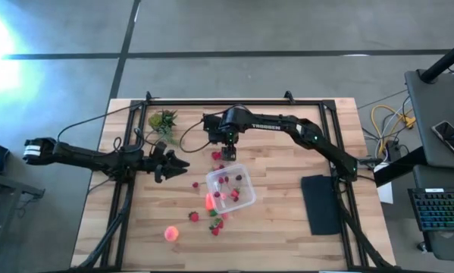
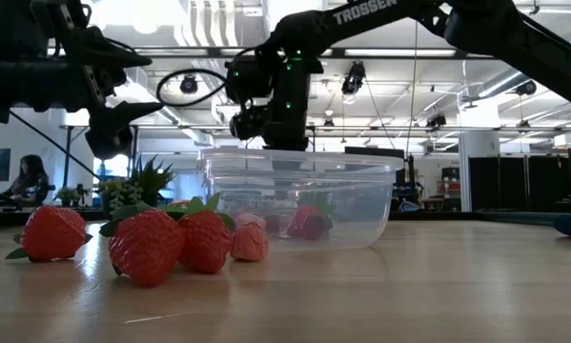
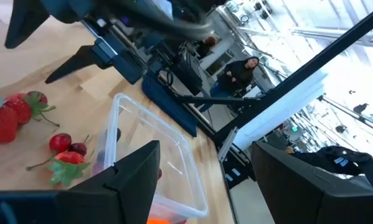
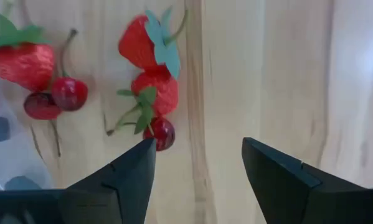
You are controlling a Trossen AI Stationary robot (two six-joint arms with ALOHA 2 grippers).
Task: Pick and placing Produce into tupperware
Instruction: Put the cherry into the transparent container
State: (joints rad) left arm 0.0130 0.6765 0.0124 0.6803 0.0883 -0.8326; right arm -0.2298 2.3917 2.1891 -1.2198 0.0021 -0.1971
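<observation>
right wrist view shows the right gripper (image 4: 198,165) gaping, empty, above small red strawberries (image 4: 147,45); it should centre on one before dropping.

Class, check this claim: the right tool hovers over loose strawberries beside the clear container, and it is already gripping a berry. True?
Not quite. The right tool does hover over strawberries beside the clear container, but the right wrist view shows its fingers open with nothing between them.
</observation>
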